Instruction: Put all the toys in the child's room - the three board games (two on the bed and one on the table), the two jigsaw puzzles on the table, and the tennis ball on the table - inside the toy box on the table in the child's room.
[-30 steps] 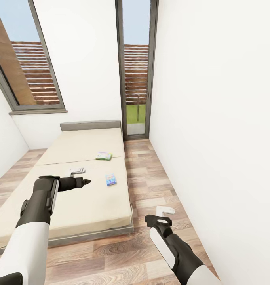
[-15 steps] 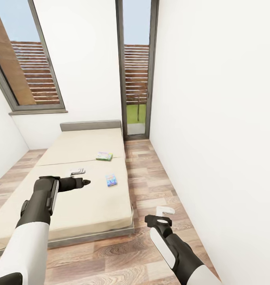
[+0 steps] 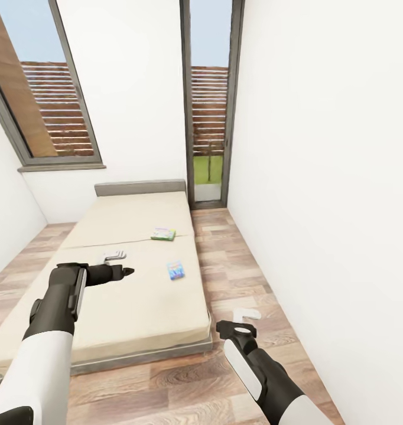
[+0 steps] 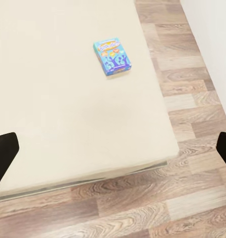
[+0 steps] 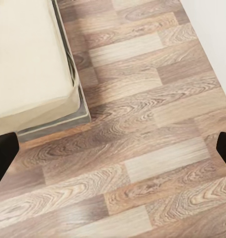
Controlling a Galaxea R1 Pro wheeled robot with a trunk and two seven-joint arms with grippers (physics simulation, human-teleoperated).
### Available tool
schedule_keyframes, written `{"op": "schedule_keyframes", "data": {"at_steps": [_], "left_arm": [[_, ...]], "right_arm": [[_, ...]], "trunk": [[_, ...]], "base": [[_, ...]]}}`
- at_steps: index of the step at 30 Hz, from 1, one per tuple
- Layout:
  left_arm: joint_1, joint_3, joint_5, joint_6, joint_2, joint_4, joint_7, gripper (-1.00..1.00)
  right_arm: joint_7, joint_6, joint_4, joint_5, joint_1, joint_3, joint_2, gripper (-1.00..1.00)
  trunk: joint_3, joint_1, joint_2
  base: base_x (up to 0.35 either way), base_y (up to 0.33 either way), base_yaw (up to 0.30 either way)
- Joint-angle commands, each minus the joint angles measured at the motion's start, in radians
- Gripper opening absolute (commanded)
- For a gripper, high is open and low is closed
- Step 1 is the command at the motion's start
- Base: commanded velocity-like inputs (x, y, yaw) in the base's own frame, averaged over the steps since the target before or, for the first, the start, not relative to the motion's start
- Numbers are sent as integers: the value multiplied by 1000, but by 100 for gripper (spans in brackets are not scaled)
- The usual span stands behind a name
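- The left gripper point(image 3: 114, 255) sits left of centre in the head view, above the mattress, its black fingers spread apart and holding nothing.
- The bed point(image 3: 130, 307) fills the lower left and centre, with a grey headboard at its far end.
- A green board game point(image 3: 163, 234) lies flat on the mattress just above centre.
- A blue board game point(image 3: 176, 270) lies flat near the bed's right edge, well apart from the green one; the left wrist view shows it point(image 4: 112, 57) too.
- The right gripper point(image 3: 247, 313) hangs at lower right over the wood floor point(image 3: 254, 277), its fingers parted and empty.
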Motion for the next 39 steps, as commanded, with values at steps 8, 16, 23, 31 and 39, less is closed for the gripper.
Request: {"op": "schedule_keyframes", "data": {"at_steps": [8, 16, 23, 31, 39], "left_arm": [[-1, 4, -10, 1, -2, -1, -10, 100], [-1, 3, -10, 1, -2, -1, -10, 100], [-1, 3, -10, 0, -3, -1, -10, 100], [-1, 3, -10, -1, -3, -1, -10, 100], [-1, 2, -11, -1, -3, -1, -10, 100]], "right_arm": [[-8, 4, -1, -6, -1, 3, 0, 100], [-8, 3, 0, -6, -1, 3, 0, 100], [-8, 2, 0, -6, -2, 3, 0, 100], [-8, 2, 0, -6, -2, 3, 0, 100], [-8, 1, 1, -6, -2, 3, 0, 100]], "trunk": [[-2, 1, -2], [-2, 1, -2], [-3, 1, -2], [-5, 1, -2], [-8, 1, -2]], "base": [[164, 97, 0], [26, 18, 0], [86, 158, 0], [135, 243, 0], [78, 95, 0]]}}
